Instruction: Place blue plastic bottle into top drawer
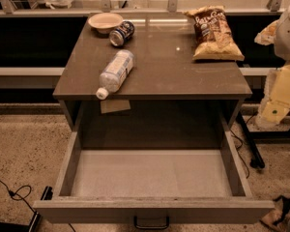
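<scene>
Camera view: clear plastic bottle (116, 71) at table (183, 76) edge, top drawer (150, 208) open, hand (279, 98) at right, state unclear.

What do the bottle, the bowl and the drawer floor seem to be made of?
The bottle looks like clear, glossy plastic: light glints on it. The bowl is pale and matte, perhaps paper or foam. The drawer floor is a dull grey liner, maybe felt or rubber. The end effector hangs at the right edge, beside the table.

The gripper (285, 211), at the upper right, is cut off by the edge.
</scene>
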### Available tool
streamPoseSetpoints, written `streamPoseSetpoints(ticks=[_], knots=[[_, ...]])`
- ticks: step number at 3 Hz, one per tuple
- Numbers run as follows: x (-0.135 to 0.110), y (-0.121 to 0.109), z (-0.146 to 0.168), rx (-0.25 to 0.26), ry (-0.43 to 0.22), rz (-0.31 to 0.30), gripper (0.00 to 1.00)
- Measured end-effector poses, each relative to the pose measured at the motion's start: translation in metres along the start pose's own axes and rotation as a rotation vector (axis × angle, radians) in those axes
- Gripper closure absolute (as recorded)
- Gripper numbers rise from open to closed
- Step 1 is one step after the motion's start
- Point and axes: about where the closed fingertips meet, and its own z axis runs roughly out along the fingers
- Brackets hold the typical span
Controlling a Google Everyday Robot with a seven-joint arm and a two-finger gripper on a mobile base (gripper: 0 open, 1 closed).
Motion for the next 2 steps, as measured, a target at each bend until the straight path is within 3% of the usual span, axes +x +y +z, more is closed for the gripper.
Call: streamPoseSetpoints(ticks=[1, 2], knots=[[-0.0001, 0.0000, 0.0001, 0.000, 0.000, -0.001, 0.00], [-0.0085, -0.0018, 0.0056, -0.006, 0.017, -0.057, 0.00]])
